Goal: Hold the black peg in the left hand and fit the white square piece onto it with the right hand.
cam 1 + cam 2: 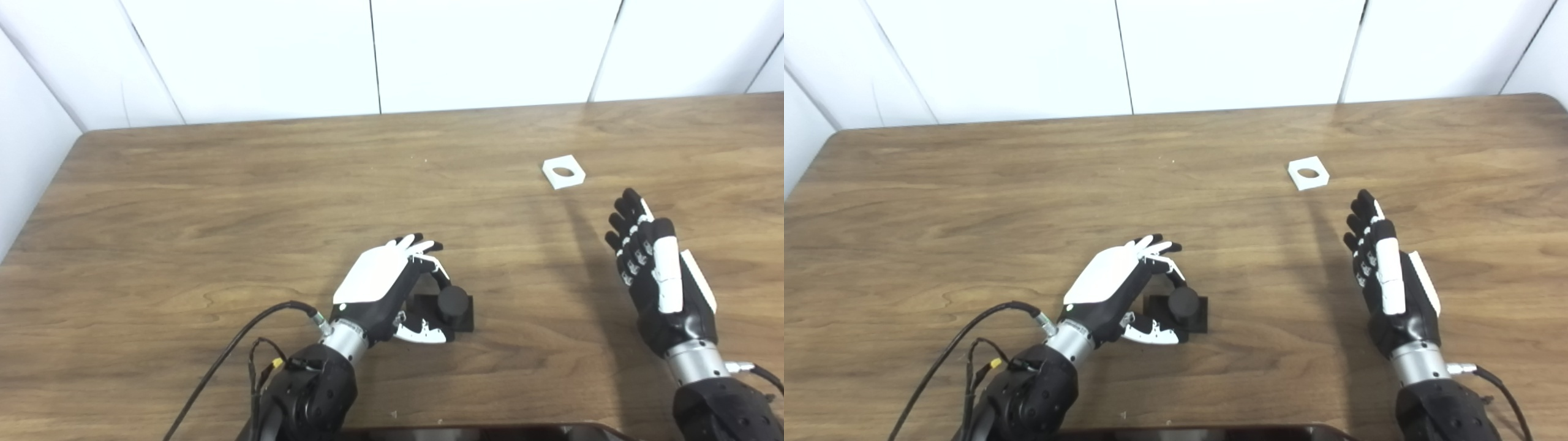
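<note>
Presently I have the left hand point(392, 288) low on the wooden table point(245, 202), curled around the black peg point(452, 302): fingers arch over its far side, thumb lies along the near side, and the round post stands upright on its square black base. I cannot tell whether the fingers are pressing the peg or merely cupping it; the base looks flat on the wood, so I judge it not lifted. The right hand point(1387, 275) is open and empty, fingers straight and together, pointing away from me, palm turned toward the middle. The white square piece point(1308, 173) lies flat, hole up, beyond that hand's fingertips and a little to their left, clearly apart from them. It sits well apart from the peg, and the right hand is much the nearer. No containers on the table. My read: the reach goes forward and slightly leftward.
</note>
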